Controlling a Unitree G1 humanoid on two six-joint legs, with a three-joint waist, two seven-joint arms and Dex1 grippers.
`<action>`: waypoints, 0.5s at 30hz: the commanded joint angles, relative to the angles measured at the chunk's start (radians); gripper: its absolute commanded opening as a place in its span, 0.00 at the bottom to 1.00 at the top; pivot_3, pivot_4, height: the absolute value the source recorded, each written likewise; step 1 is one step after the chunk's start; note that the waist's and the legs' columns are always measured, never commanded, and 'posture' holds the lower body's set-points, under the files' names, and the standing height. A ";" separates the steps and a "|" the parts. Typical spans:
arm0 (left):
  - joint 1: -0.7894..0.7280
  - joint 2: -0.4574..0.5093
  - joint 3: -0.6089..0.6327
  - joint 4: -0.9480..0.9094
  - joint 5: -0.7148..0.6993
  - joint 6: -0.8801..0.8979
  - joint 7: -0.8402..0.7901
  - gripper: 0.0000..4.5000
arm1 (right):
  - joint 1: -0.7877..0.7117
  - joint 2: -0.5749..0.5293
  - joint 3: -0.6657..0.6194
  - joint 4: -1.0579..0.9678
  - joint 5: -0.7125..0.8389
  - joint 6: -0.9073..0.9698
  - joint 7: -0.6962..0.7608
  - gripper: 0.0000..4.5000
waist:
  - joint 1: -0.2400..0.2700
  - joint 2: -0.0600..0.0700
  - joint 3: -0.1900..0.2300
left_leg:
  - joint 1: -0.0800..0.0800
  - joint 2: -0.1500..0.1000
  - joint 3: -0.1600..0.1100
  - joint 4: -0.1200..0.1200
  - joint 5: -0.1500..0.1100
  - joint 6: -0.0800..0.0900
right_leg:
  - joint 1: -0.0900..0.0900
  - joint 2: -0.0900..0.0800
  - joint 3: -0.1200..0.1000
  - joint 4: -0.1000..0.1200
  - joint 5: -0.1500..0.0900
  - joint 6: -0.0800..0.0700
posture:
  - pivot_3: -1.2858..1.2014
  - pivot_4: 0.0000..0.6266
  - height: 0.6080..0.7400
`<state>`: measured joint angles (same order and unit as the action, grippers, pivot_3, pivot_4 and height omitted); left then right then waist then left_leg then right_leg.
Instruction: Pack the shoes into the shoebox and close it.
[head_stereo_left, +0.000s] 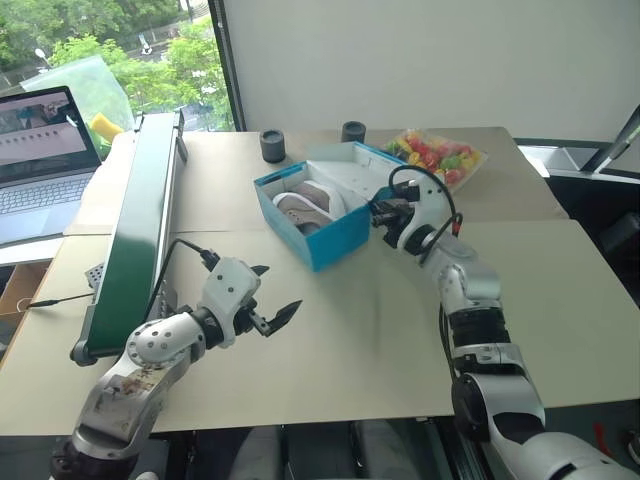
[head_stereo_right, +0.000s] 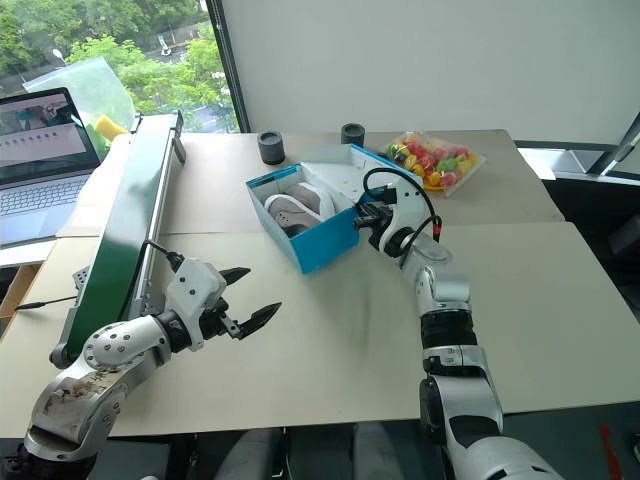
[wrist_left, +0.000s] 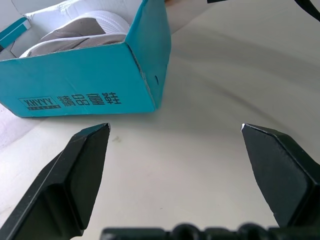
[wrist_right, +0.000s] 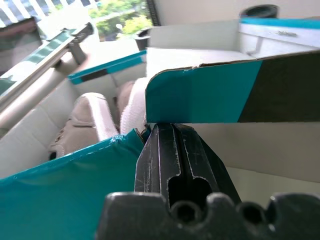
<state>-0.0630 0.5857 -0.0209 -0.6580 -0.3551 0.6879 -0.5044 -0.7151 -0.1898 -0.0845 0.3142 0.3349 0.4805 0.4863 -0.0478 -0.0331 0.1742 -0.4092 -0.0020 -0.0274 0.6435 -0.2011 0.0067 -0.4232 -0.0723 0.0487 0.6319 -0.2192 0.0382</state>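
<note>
The turquoise shoebox stands open in the middle of the table, with both light grey shoes lying inside. Its hinged lid leans back on the far right side, white inside showing. My right gripper is shut and empty at the box's right end. Its tip sits just under the lid's turquoise side flap, right beside the shoes. Nearer the front and left of the box, my left gripper hovers open over bare table, facing the box's lettered wall.
A long green conveyor runs along the left, with a laptop beyond it. Two dark cylinders and a bag of colourful sweets stand behind the box. Bare tabletop lies between the box and the front edge.
</note>
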 joint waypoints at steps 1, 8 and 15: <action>-0.004 0.005 0.012 -0.020 0.001 -0.010 -0.002 1.00 | 0.082 -0.032 0.154 -0.206 0.017 0.100 0.135 0.00 | 0.001 0.000 0.000 | 0.000 0.000 0.000 0.000 0.000 0.000 | 0.000 0.000 0.000 0.000 0.000 0.000 | 0.52 0.24 0.93; 0.001 0.003 0.011 -0.025 0.002 -0.010 0.002 1.00 | 0.234 -0.127 0.363 -0.442 -0.018 0.210 0.235 0.00 | 0.006 0.000 0.000 | 0.001 -0.001 0.000 0.001 0.000 0.000 | 0.001 -0.001 0.000 0.000 0.000 0.000 | 0.52 0.24 0.93; 0.008 0.004 0.018 -0.033 -0.001 -0.006 0.006 1.00 | 0.235 -0.153 0.339 -0.342 -0.142 0.222 0.078 0.00 | 0.008 0.000 0.000 | 0.002 -0.001 0.000 0.001 0.000 0.000 | 0.002 -0.001 -0.001 0.000 0.000 0.000 | 0.52 0.24 0.93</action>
<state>-0.0584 0.5861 -0.0195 -0.6570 -0.3551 0.6880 -0.5006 -0.4625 -0.3338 0.2892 -0.0465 0.2344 0.7050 0.6180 -0.0394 -0.0333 0.1739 -0.4076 -0.0029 -0.0274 0.6445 -0.2010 0.0065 -0.4215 -0.0733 0.0482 0.6319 -0.2194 0.0385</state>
